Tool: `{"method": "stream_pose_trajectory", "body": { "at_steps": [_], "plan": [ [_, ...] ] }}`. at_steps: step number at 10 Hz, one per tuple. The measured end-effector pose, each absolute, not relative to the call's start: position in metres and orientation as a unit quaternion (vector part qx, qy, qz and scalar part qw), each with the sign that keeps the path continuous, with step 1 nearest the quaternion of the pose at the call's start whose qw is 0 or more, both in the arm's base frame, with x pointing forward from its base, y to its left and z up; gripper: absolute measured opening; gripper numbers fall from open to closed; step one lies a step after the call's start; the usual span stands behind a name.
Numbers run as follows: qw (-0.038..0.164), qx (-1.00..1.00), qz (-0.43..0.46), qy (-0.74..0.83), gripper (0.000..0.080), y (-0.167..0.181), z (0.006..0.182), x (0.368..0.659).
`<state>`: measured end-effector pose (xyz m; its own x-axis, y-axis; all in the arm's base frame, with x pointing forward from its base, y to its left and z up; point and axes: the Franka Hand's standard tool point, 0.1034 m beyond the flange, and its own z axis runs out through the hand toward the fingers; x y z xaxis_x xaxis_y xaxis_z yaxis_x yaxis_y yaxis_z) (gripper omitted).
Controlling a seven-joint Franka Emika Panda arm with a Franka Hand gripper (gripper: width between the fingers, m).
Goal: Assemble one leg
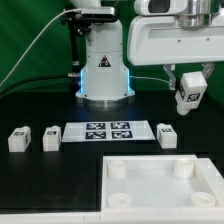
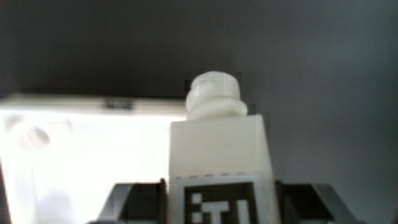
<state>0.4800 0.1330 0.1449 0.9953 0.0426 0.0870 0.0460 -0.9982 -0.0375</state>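
My gripper [image 1: 188,97] hangs in the air at the exterior view's right, above the table, shut on a white leg [image 1: 187,96] with a black-and-white tag. In the wrist view the held leg [image 2: 221,140] stands out between the dark fingers [image 2: 135,202], its tag near the jaws and its round peg end pointing away. Three more legs lie on the black table: two at the exterior view's left [image 1: 18,139] [image 1: 51,137] and one [image 1: 168,134] right of the marker board. The large white tray-like piece [image 1: 160,187] with corner sockets lies at the front; it also shows in the wrist view [image 2: 71,130].
The marker board [image 1: 108,131] lies in the middle of the table. The arm's white base [image 1: 104,70] stands behind it, with cables at the back left. A green backdrop closes the back.
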Motion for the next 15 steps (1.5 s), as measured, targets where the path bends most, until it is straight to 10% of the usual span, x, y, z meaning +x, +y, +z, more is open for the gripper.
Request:
{"method": "stream_pose_trajectory", "body": {
  "at_steps": [6,11,15],
  "plan": [
    [0.064,-0.937,-0.339,-0.047,0.029,0.131,0.185,0.564],
    [0.046,-0.946,-0.315,-0.058,0.029,0.128,0.163,0.556],
    [0.022,-0.948,-0.311,-0.068,0.029,0.098,0.161,0.609]
  ]
}}
